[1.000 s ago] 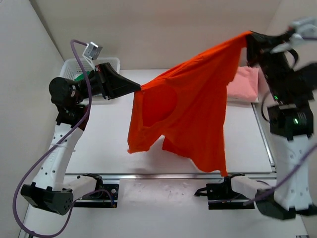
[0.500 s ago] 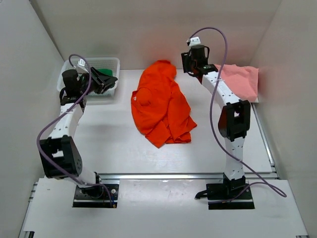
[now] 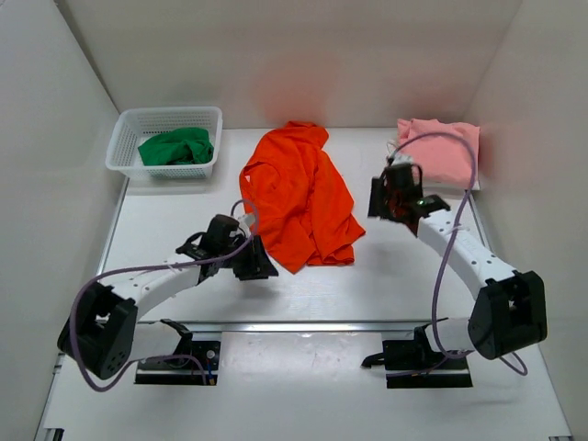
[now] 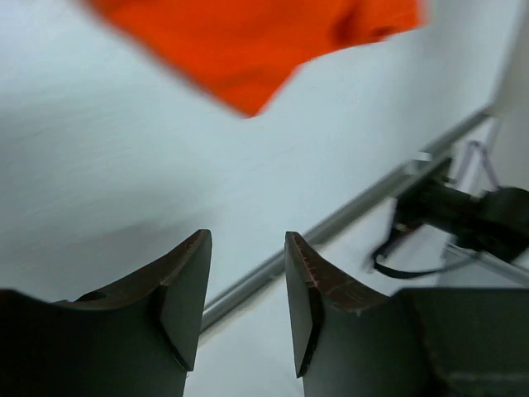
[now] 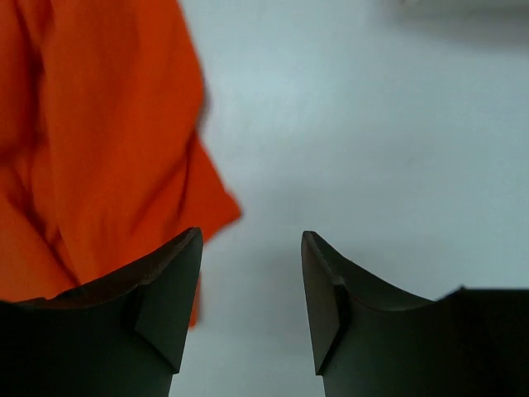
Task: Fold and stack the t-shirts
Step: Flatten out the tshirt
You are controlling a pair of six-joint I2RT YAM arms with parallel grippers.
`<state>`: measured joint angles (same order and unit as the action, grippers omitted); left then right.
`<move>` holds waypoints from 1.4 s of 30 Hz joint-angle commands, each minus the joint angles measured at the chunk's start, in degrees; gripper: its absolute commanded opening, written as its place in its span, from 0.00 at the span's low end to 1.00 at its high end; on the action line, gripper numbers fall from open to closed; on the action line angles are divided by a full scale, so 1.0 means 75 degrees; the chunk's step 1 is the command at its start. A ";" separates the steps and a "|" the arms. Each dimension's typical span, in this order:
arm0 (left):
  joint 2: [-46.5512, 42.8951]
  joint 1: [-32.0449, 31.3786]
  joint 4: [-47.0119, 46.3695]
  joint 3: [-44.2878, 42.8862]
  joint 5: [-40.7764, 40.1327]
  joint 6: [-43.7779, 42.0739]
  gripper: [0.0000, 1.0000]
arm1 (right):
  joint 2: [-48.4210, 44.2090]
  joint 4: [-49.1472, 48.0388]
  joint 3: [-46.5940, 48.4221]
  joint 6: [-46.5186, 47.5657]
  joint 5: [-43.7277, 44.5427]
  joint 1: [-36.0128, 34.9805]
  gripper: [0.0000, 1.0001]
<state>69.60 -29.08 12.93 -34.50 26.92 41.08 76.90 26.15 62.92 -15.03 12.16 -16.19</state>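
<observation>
The orange-red t-shirt (image 3: 299, 195) lies crumpled in a heap on the middle of the white table, and neither gripper touches it. My left gripper (image 3: 257, 265) hovers low at its near-left corner, open and holding nothing (image 4: 246, 289); the orange cloth (image 4: 248, 50) shows ahead of the fingers. My right gripper (image 3: 376, 203) sits just right of the heap, also open and holding nothing (image 5: 252, 298), with the shirt's edge (image 5: 99, 149) to its left. The pale pink t-shirt (image 3: 441, 149) lies folded at the back right. The green t-shirt (image 3: 175, 147) is bunched in the basket.
A white mesh basket (image 3: 124, 147) stands at the back left corner. A metal rail (image 3: 322, 324) runs along the near table edge, seen also as the rail (image 4: 364, 207) in the left wrist view. White walls close in the back and both sides.
A second ago both grippers held the orange shirt stretched in the air. They let go, the shirt dropped into a heap, and both arms have come down beside it with open jaws.
</observation>
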 commanded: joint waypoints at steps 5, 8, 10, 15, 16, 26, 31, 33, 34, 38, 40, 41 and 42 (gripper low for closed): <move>0.0680 -0.0410 -0.1102 0.0230 -0.1419 0.0463 0.57 | -0.0679 -0.0298 -0.2118 -0.1523 -0.0765 -0.0596 0.49; 0.1253 -0.0715 -0.1336 -0.0051 -0.1830 0.0628 0.65 | -0.0901 -0.0463 -0.2517 -0.1606 -0.0906 -0.0514 0.50; 0.1873 -0.0926 -0.1418 -0.0250 -0.1924 0.0780 0.69 | -0.0949 -0.0486 -0.2553 -0.1594 -0.0977 -0.0397 0.49; 0.2941 -0.1407 -0.1629 -0.0615 -0.2404 0.1178 0.72 | -0.1171 -0.0440 -0.2611 -0.1524 -0.1024 -0.0151 0.50; 0.3105 -0.1466 -0.1920 -0.0626 -0.2521 0.1341 0.72 | -0.1207 -0.0452 -0.2716 -0.1512 -0.1059 -0.0104 0.50; 0.1659 -0.0836 -0.1281 -0.0381 -0.3425 0.1309 0.00 | -0.0962 -0.0908 -0.3174 -0.1641 -0.1294 -0.0770 0.63; -0.0253 0.0043 -0.0296 -0.0743 -0.3216 0.0980 0.00 | -0.0049 -0.2218 -0.3256 -0.2063 -0.1550 -0.1556 0.69; -0.0607 0.0407 0.0009 -0.0988 -0.2969 0.0886 0.00 | 0.0816 -0.2467 -0.3046 -0.2040 -0.1772 -0.1686 0.70; -0.0794 0.0490 0.0045 -0.1106 -0.2852 0.0886 0.00 | 0.1238 -0.2456 -0.2767 -0.1958 -0.1797 -0.1825 0.65; -0.1240 0.1191 0.0816 -0.1725 -0.2476 0.0454 0.00 | 0.1351 -0.1837 -0.2003 -0.1466 -0.1938 -0.1582 0.00; -0.1323 0.1380 0.1029 -0.1984 -0.2441 0.0289 0.00 | 0.0707 -0.1765 -0.1967 -0.1396 -0.2135 -0.1139 0.00; -0.1509 0.1683 0.1204 -0.2055 -0.2498 0.0219 0.00 | 0.0552 -0.1671 -0.1967 -0.1383 -0.2242 -0.0625 0.00; -0.1627 0.1860 0.1368 -0.2161 -0.2441 0.0160 0.00 | 0.0191 -0.1601 -0.1874 -0.1186 -0.2463 -0.0028 0.00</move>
<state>61.01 -18.94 17.04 -47.11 6.92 45.60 86.08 13.54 45.78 -26.57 -3.88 -26.20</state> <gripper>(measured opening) 0.023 0.017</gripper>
